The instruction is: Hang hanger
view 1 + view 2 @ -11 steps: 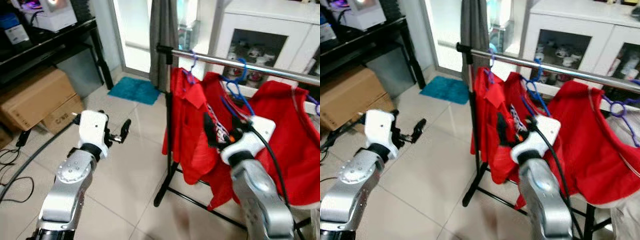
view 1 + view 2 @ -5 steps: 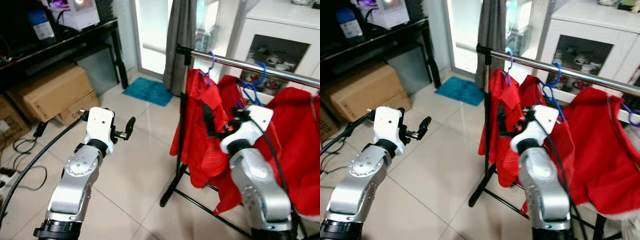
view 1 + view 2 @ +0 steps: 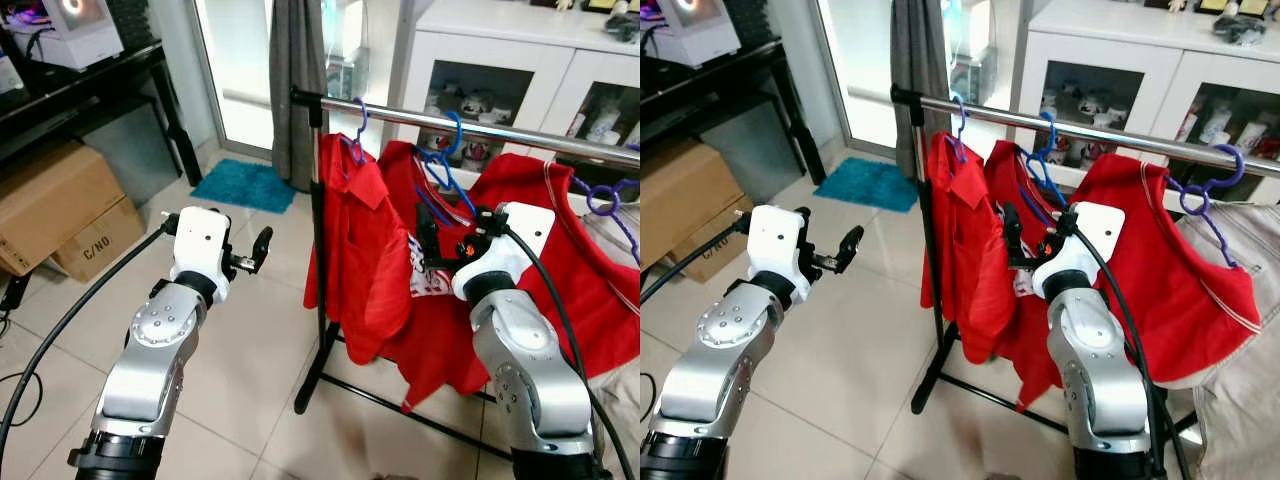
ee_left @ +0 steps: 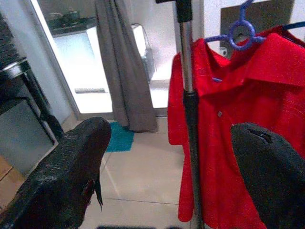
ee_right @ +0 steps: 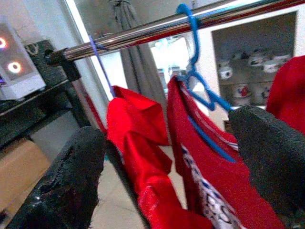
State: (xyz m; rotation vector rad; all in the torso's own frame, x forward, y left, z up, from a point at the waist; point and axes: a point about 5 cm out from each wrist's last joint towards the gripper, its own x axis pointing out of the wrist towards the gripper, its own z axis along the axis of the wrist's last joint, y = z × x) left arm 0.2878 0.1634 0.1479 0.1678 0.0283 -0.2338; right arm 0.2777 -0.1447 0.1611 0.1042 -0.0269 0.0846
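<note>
A blue hanger [image 3: 442, 172] carrying a red shirt [image 3: 440, 300] hooks over the steel rail [image 3: 500, 131] of a clothes rack. Another red shirt [image 3: 358, 240] hangs to its left on a purple-blue hanger [image 3: 355, 122]. A third red garment [image 3: 590, 270] hangs to the right on a purple hanger [image 3: 603, 196]. My right gripper [image 3: 432, 243] is open just in front of the blue hanger's shirt, nothing between its fingers [image 5: 71, 181]. In the right wrist view the blue hanger [image 5: 200, 83] is beyond the fingertips. My left gripper [image 3: 256, 250] is open and raised left of the rack post [image 3: 318, 240].
Cardboard boxes [image 3: 55, 205] sit under a black desk [image 3: 90, 90] at the left. A teal mat [image 3: 240, 185] lies by the grey curtain [image 3: 295, 90]. A white cabinet [image 3: 520, 70] stands behind the rail. The rack's black base bar [image 3: 400, 405] crosses the tiled floor.
The head view has swung and shifted, so the rack sits differently in the picture. Both arms keep roughly the same raised poses, and the right gripper stays by the blue hanger's shirt.
</note>
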